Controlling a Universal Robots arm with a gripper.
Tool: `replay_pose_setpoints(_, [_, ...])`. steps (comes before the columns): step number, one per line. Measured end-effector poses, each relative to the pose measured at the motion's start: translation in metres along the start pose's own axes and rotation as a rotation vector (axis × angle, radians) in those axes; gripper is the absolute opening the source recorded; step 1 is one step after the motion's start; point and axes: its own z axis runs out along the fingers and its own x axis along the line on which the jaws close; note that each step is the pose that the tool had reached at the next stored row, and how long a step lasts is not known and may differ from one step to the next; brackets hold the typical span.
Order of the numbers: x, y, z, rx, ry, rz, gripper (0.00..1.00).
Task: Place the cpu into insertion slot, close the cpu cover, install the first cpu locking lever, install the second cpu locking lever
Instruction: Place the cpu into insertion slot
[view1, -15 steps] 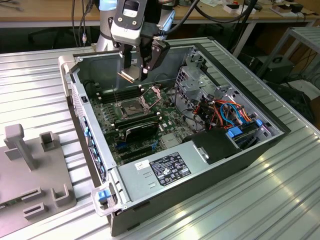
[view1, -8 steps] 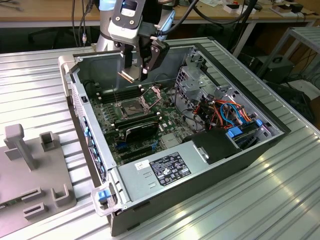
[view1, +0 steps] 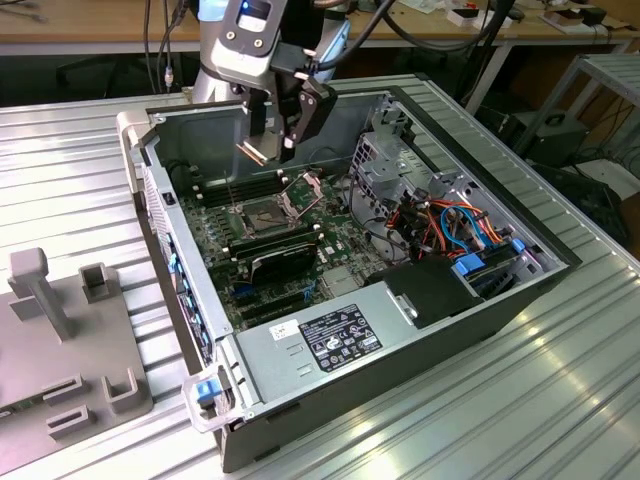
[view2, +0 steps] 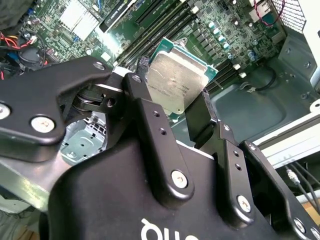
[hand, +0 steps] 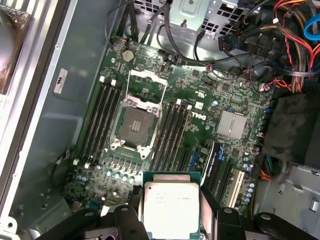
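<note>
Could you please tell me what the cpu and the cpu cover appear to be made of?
The cpu: the face looks like silver-grey metal with a dull brushed sheen, set on a green rim, likely circuit-board laminate. The cpu cover: probably thin stamped metal, judging by its pale, light-catching frame around a square window.

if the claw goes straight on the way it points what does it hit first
The held cpu would likely meet the motherboard at or just beside the slot; depth unclear.
</note>
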Motion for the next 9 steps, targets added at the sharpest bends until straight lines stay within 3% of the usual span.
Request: replay_pose_setpoints(9, [-0.0001, 0.0003, 0.0001, 0.0011, -0.0021, 0.048, 0.55])
